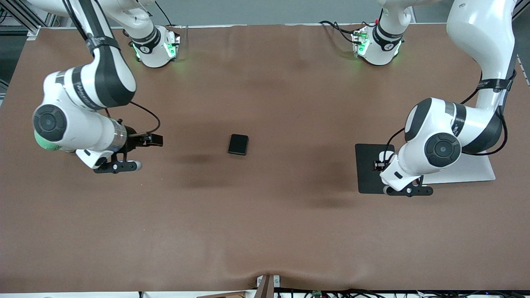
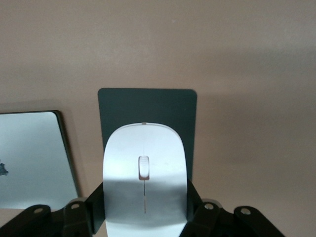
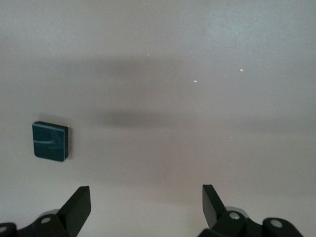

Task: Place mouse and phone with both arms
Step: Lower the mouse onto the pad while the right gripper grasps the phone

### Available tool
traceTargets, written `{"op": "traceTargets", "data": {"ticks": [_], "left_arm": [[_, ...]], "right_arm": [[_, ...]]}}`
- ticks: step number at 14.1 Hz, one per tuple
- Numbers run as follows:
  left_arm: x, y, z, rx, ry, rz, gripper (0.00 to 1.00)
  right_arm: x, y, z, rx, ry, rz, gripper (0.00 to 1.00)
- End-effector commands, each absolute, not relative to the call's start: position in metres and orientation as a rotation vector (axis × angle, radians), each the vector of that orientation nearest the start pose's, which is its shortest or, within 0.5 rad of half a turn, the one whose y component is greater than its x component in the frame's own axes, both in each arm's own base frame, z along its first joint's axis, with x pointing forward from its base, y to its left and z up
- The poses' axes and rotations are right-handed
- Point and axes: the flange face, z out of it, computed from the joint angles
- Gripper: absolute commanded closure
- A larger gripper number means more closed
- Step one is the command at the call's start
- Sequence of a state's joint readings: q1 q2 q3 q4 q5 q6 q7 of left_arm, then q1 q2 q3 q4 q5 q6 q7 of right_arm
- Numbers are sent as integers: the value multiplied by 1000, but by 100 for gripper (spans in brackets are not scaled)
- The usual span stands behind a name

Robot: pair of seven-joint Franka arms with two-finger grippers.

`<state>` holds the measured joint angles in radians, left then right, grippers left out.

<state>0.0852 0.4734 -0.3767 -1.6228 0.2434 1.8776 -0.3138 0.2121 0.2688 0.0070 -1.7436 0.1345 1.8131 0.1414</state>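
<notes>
Left gripper (image 2: pixel 143 217) jaws clamped on one white mouse (image 2: pixel 144 177), up over one black mat (image 2: pixel 148 106) beside a silver laptop (image 2: pixel 32 158). Right gripper (image 3: pixel 145 205) jaws wide, empty, over bare table (image 1: pixel 265 231); one phone (image 1: pixel 238 144) mid-table.

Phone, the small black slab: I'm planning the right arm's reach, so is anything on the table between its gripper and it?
Nothing visible. Only bare brown table lies between the open right gripper and the small black rectangular phone.

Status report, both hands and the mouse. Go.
Left hand shut on mouse, up over black mat. Right hand open over bare table, nothing held. Phone lies mid-table, untouched. Nothing in the way.
</notes>
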Motion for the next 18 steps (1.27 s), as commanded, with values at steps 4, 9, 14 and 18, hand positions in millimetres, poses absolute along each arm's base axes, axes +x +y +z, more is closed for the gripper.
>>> {"op": "traceTargets", "data": {"ticks": [4,9,14,18], "left_arm": [[632,-84,334,-3041,227,278,100],[623,-90,298,-3084,267,113,100],[621,-95,247,-3144,270,-8,100],[618,-95,215,-3136,275,38,100]], "right_arm": [[595,185,356,-3044,-3,324,0],[604,198,315,-3003,84,306,0],[607,213,298,-2984,86,260,0],[610,232,296,-2983,51,198,0]]}}
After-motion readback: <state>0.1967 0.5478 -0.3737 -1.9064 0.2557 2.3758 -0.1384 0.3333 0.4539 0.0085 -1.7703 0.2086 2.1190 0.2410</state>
